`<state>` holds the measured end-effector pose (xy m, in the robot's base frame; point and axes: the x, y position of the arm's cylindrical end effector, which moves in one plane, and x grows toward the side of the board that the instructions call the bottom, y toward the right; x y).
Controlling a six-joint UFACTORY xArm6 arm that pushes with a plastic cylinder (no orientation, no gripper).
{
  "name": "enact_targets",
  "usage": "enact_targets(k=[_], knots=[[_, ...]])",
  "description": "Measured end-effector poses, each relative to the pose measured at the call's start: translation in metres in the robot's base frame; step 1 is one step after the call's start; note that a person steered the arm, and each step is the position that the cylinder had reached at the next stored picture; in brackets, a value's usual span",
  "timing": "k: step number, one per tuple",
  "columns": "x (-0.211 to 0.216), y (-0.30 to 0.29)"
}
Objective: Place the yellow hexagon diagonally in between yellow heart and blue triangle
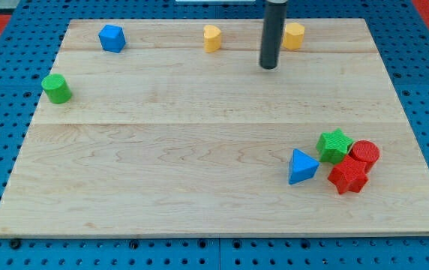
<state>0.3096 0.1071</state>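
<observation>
The yellow hexagon point(294, 35) sits near the board's top edge, right of centre. The yellow heart point(212, 38) sits near the top edge at centre. The blue triangle point(302, 166) lies at the lower right. My tip point(268, 66) is the end of the dark rod coming down from the top; it stands just left of and slightly below the yellow hexagon, between it and the heart, touching neither.
A blue cube sits at the top left. A green cylinder point(56, 88) is near the left edge. A green star point(334, 144), a red cylinder point(364, 154) and a red star-like block point(348, 177) cluster right of the blue triangle. The wooden board point(162, 150) lies on blue pegboard.
</observation>
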Motion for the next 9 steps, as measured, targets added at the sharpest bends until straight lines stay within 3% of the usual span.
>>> enact_targets(k=[1,2,3,4,5,6,7,9], knots=[[-0.019,0.074],[-0.072,0.101],[-0.092,0.065],[-0.062,0.021],[-0.003,-0.009],[-0.039,-0.014],[-0.026,-0.042],[0.072,-0.027]])
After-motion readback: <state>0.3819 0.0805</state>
